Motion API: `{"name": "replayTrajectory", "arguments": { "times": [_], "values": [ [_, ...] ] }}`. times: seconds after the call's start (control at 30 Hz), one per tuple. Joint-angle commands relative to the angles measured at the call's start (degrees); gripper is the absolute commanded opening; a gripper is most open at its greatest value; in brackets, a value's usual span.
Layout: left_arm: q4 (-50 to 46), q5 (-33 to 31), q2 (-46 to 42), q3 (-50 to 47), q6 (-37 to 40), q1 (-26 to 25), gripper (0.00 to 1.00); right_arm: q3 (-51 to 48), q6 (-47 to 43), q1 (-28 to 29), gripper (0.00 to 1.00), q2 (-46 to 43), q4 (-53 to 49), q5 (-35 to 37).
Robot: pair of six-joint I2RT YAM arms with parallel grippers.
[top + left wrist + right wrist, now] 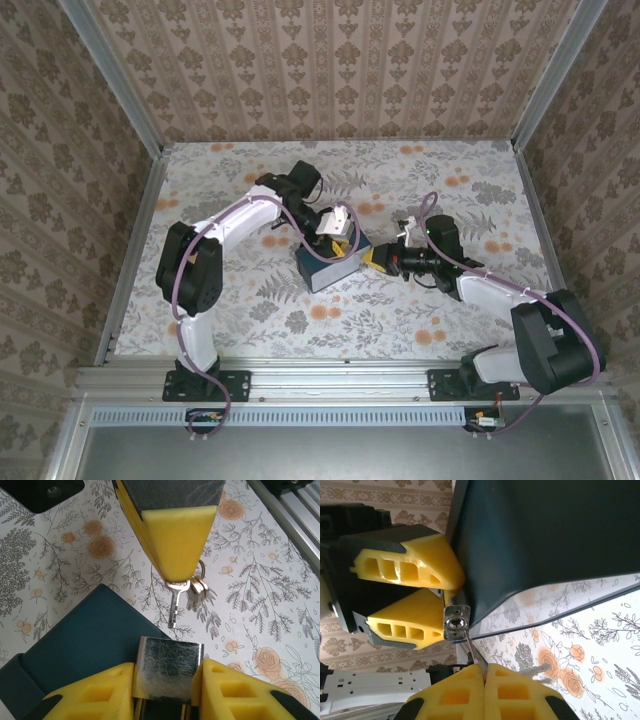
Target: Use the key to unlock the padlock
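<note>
Right pincer [485,687] pinches the thin silvery metal key [472,647], tip hovering just at the keyhole [453,623] of the silver block-shaped padlock [461,632]. Left pincer [451,602] grips that padlock beside the dark teal box [545,540]. Insertion's the step, I'd say: line up, push straight, then twist.

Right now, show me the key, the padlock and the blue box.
key [173,610], left wrist view, on its blade.
padlock [170,667], left wrist view, on its silver body.
blue box [85,640], left wrist view, on its flat face.
</note>
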Motion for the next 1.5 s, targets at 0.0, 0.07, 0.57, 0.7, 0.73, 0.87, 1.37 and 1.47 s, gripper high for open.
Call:
{"name": "replayTrajectory", "arguments": {
  "times": [0.0,0.07,0.57,0.7,0.73,0.87,1.37,1.47],
  "values": [
    [-1.1,-4.8,1.3,-2.5,-1.6,0.1,0.31,-0.6,1.3,-0.4,0.00,-0.5,3.5,-2.2],
    [-1.1,-4.7,1.2,-2.4,-1.7,0.2,0.31,-0.3,1.1,-0.4,0.00,-0.5,3.0,-2.3],
    [-0.8,-4.8,1.1,-2.6,-2.1,0.2,0.30,-0.2,0.9,-0.3,0.00,-0.3,2.9,-2.5],
    [-0.7,-4.8,0.9,-3.1,-1.9,0.2,0.30,0.0,0.9,-0.3,0.00,0.0,3.4,-2.5],
    [-0.6,-4.8,0.9,-3.1,-2.0,0.2,0.30,0.1,1.0,-0.2,0.00,0.3,3.4,-2.5],
    [-0.3,-4.8,0.9,-3.3,-2.3,0.3,0.31,0.5,1.0,0.2,0.00,0.9,3.9,-2.4],
    [0.2,-4.7,0.7,-3.4,-2.3,0.3,0.31,1.4,0.3,0.8,0.00,1.3,3.0,-1.9],
    [0.3,-4.8,0.6,-3.4,-2.4,0.2,0.31,1.6,0.3,0.9,0.00,1.4,3.2,-1.9]
  ]
}}
